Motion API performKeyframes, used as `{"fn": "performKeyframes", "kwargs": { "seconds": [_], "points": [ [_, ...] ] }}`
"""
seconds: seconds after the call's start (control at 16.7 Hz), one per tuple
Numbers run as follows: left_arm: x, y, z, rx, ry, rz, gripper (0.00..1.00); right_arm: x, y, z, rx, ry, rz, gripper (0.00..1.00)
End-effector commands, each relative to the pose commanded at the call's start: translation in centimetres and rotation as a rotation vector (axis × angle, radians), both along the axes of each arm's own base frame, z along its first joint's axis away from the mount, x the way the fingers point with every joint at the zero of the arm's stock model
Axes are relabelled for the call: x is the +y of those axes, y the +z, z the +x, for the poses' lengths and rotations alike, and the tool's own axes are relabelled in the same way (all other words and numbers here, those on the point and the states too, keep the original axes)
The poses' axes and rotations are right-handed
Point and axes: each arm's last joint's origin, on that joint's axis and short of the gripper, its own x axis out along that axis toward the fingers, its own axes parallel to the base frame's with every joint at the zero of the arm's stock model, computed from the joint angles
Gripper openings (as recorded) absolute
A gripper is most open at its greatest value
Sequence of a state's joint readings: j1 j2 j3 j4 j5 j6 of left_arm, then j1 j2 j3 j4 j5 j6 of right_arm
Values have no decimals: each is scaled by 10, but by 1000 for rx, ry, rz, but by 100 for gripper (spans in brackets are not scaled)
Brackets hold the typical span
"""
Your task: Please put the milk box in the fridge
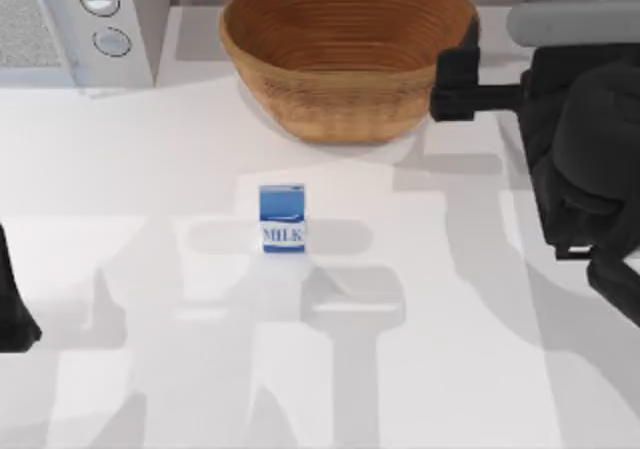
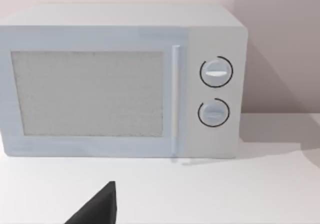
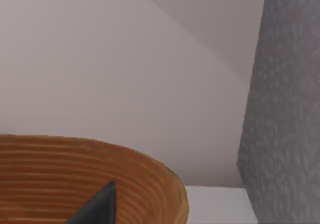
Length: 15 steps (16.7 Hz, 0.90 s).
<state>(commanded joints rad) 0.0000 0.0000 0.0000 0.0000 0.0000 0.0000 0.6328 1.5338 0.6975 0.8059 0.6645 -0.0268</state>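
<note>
Currently the milk box point(image 1: 282, 219) stands upright mid-bench, out in the open on the white bench point(image 1: 150, 169), nothing touching it. "MILK" lettering faces the near edge.

Right gripper point(image 1: 452, 84) is up at the far right of the bench, just beside the right rim of the wicker basket point(image 1: 345, 54). Milk box is well apart from its fingers, nearer the front and to the left of them. Can't tell whether those fingers are apart or together. In the right wrist view one dark fingertip point(image 3: 97, 206) shows in front of the basket's inner wall point(image 3: 75, 179), with the grey textured side of the fridge point(image 3: 285, 109) just past the basket rim.

Left arm point(image 1: 15, 309) sits parked at the left edge of the bench, well away from the milk box. In the left wrist view a single dark fingertip point(image 2: 97, 206) shows over bare bench, and beyond it the white microwave point(image 2: 120, 79) with its mesh window and two round knobs. Can't tell the state of the left fingers either.

Basket sits at the far middle of the bench, microwave at far left point(image 1: 75, 24).
</note>
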Motion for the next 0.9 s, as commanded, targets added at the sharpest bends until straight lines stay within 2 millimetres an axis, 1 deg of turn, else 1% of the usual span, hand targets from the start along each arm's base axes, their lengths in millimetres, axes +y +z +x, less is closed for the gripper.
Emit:
{"fn": "performKeyframes", "kwargs": {
  "seconds": [0.12, 0.24, 0.36, 0.48, 0.6, 0.72, 0.78, 0.9],
  "points": [
    [0, 0, 0, 0, 0, 0, 100, 45, -26, 12, -1, 1, 2, 100],
    [0, 0, 0, 0, 0, 0, 100, 88, -60, 15, -3, 2, 7, 100],
    [0, 0, 0, 0, 0, 0, 100, 125, -96, 9, -6, 3, 15, 100],
    [0, 0, 0, 0, 0, 0, 100, 154, -133, -2, -9, 4, 25, 100],
    [0, 0, 0, 0, 0, 0, 100, 175, -166, -15, -11, 5, 36, 100],
    [0, 0, 0, 0, 0, 0, 100, 189, -193, -28, -13, 6, 47, 100],
    [0, 0, 0, 0, 0, 0, 100, 193, -203, -33, -14, 6, 51, 100],
    [0, 0, 0, 0, 0, 0, 100, 198, -215, -40, -15, 6, 57, 100]
  ]
}}
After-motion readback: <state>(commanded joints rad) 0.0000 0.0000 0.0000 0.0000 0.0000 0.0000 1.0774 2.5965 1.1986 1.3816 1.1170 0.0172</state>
